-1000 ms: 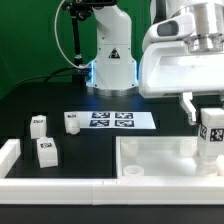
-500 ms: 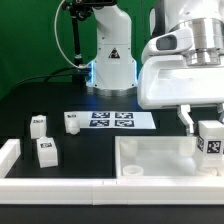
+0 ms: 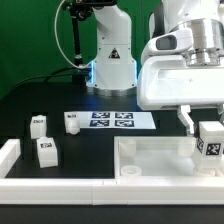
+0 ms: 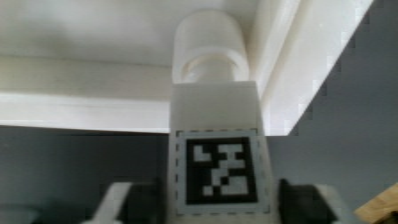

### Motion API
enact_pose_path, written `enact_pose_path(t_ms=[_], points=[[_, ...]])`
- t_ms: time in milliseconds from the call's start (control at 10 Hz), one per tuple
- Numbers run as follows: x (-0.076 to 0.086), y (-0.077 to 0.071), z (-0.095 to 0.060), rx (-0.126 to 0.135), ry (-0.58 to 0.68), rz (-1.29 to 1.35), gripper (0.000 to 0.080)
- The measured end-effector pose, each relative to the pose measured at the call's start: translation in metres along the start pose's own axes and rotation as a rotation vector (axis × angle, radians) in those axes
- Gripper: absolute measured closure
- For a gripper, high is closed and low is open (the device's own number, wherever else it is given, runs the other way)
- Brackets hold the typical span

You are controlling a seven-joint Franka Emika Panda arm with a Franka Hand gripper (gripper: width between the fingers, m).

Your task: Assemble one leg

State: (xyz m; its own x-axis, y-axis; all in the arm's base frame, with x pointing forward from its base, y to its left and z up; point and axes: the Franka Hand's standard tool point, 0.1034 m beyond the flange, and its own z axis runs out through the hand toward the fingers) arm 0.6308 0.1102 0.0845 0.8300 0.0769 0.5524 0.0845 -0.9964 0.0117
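My gripper (image 3: pixel 205 122) is opening around a leg (image 3: pixel 210 141), a chunky white post with a square tag, upright over the right end of the large white rimmed panel (image 3: pixel 160 158). In the wrist view the leg (image 4: pixel 217 140) fills the middle between my two fingers (image 4: pixel 128 203), and its round tip meets the panel's corner rim (image 4: pixel 285 70). Three more legs lie on the table at the exterior view's left: one (image 3: pixel 38 124), one (image 3: pixel 72 123) and one (image 3: pixel 46 151).
The marker board (image 3: pixel 112 120) lies behind the panel. A white rail (image 3: pixel 10 155) borders the table at the exterior view's left and front. The robot base (image 3: pixel 110 60) stands at the back.
Over the last second my gripper moved down with the leg, bringing it onto the panel's right end. It has held still for the last half second.
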Motion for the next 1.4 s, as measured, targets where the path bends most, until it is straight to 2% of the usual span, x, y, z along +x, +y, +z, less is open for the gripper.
enact_pose_path(t_ms=[100,200,400,600,700,900,1200,1400], points=[[0.000,0.000,0.000,0.000,0.000,0.000,0.0294],[0.000,0.000,0.000,0.000,0.000,0.000,0.0176],[0.001,-0.005,-0.002,0.006,-0.036,0.038,0.0158],[0.022,-0.007,-0.009,0.026,-0.111,0.057,0.0151],[0.027,-0.007,-0.007,0.037,-0.184,0.064,0.0150],[0.024,-0.012,-0.002,0.052,-0.345,0.084,0.0150],[0.012,0.002,0.006,0.045,-0.557,0.090,0.0150],[0.006,0.000,0.006,0.036,-0.620,0.120,0.0150]])
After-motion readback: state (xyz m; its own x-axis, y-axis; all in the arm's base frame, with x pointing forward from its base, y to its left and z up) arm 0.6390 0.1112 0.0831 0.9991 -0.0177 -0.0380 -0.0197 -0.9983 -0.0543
